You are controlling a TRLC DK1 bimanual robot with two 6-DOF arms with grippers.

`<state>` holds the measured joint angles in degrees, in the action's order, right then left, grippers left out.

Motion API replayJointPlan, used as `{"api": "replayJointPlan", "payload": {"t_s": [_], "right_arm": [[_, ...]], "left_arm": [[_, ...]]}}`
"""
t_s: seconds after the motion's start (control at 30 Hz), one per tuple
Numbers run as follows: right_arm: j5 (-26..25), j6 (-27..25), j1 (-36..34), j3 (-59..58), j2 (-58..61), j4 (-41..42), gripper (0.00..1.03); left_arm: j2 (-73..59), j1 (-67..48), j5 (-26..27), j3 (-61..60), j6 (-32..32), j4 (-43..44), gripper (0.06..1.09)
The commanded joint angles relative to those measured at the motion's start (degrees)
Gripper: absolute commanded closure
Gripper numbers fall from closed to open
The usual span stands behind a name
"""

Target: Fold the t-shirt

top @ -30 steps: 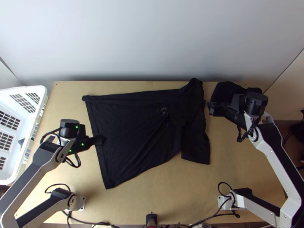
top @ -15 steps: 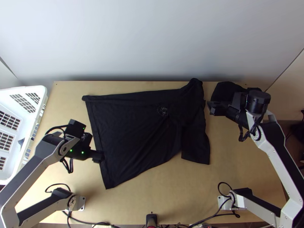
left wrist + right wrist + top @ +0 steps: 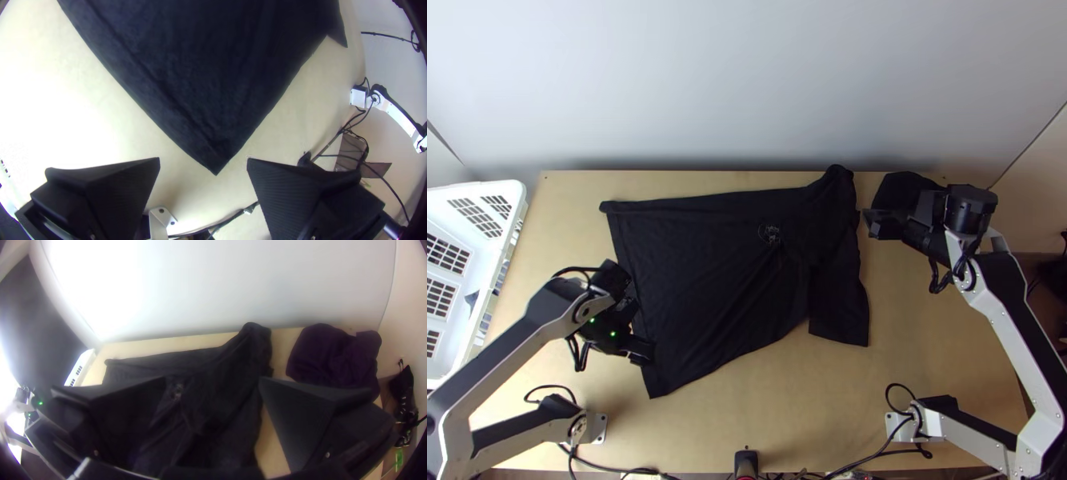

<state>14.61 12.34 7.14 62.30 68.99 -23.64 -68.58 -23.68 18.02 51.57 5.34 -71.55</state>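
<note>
At the near edge of the wooden table (image 3: 787, 416) there stands a small black device (image 3: 746, 462), with cables beside it. Farther in, on the left side, is the left gripper (image 3: 640, 331), at the near left part of the black t-shirt (image 3: 699, 280); its two fingers are wide apart and grasp nothing, and in the left wrist view the pointed corner (image 3: 215, 164) of the shirt lies just ahead of the gap between them. The shirt lies on the middle of the table, mostly spread, with a small print (image 3: 771, 234), while its right part is wrinkled and bunched toward the far edge. On the left, a white basket (image 3: 517, 192) is near the table's side. The right gripper (image 3: 875, 223) is near the shirt's right side, also released, fingers well apart and without cloth. Behind it, at the far right, a dark purple cloth (image 3: 329, 355) lies bunched, and beyond is a pale wall (image 3: 747, 80).
</note>
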Motion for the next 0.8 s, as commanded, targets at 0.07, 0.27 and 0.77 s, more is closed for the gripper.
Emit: {"api": "replayJointPlan", "payload": {"t_s": [0.07,0.27,0.77], "right_arm": [[-0.02,0.58,0.42,0.80,2.38,2.72,0.06],[-0.02,2.08,1.48,2.03,4.13,5.09,0.06],[-0.02,6.65,1.65,10.12,8.18,5.53,0.07]], "left_arm": [[-8.50,0.13,3.78,1.16,-2.00,-4.92,0.12],[-9.29,-0.31,7.20,-1.74,-1.74,-0.87,0.12],[-6.31,1.27,2.63,-13.95,6.17,22.15,0.12]]}}
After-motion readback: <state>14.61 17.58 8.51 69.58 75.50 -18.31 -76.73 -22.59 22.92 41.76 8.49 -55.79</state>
